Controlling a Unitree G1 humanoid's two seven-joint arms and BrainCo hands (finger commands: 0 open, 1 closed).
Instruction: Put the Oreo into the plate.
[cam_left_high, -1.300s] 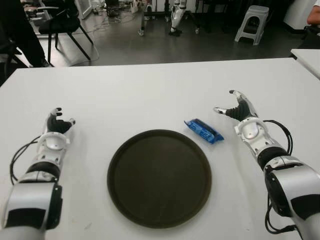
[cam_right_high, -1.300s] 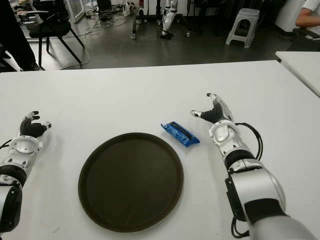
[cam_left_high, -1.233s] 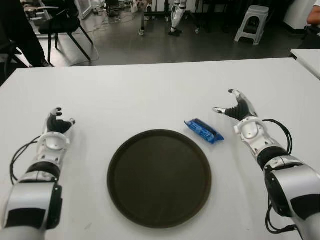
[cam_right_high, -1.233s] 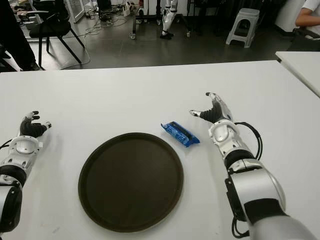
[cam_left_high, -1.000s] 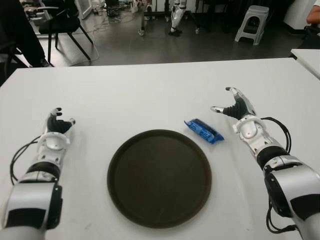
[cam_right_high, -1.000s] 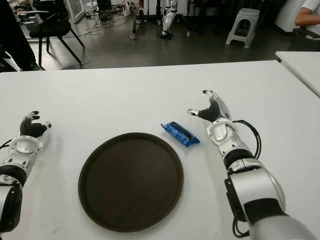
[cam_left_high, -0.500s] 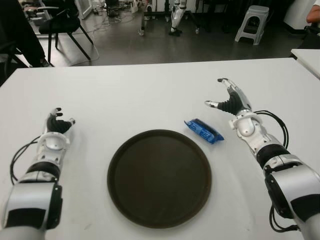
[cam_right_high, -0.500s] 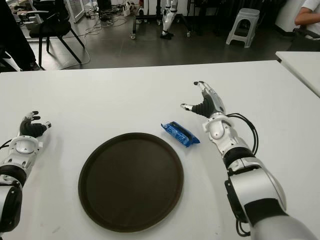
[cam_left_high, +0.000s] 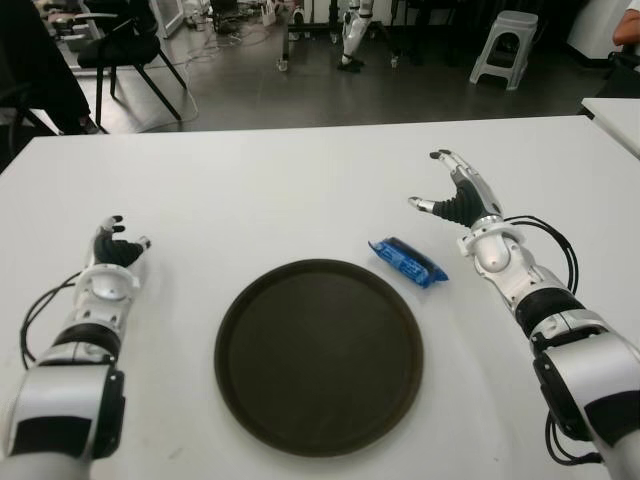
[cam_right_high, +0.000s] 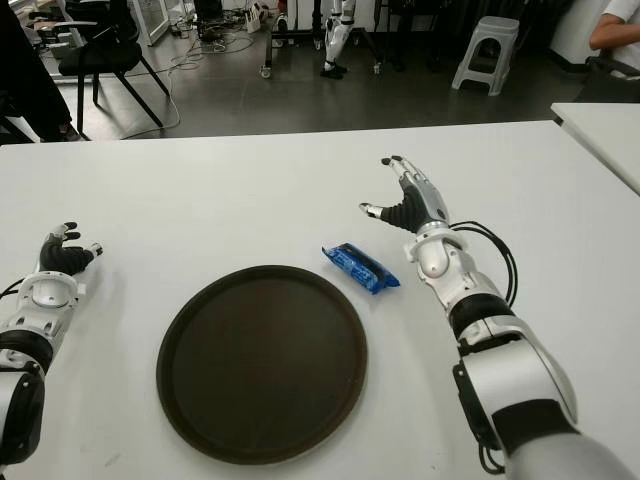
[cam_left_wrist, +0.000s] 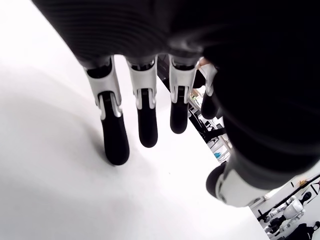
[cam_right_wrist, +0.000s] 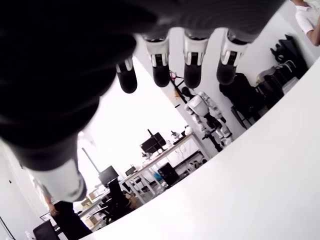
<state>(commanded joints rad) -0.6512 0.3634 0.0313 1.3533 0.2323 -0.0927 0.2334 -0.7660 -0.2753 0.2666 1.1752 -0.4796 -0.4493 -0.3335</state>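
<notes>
- The Oreo pack (cam_left_high: 407, 261), in a blue wrapper, is lying flat on the white table (cam_left_high: 260, 190), just beyond the right far edge of the plate, angled across the table and not touching any hand
- The plate (cam_left_high: 318, 355), dark, round and flat, is sitting near the middle of the table in front of the robot with nothing on it
- The right hand (cam_left_high: 457, 199) is showing just to the right of the pack and a little farther from the robot, fingers (cam_right_wrist: 193, 65) spread wide with the thumb pointing toward the pack, holding nothing
- The left hand (cam_left_high: 113, 251) is showing well to the left of the plate, fingers (cam_left_wrist: 112, 136) loosely extended toward the table, holding nothing
- Chairs (cam_left_high: 125, 50) and a stool (cam_left_high: 505, 42) are standing on the dark floor beyond the table
</notes>
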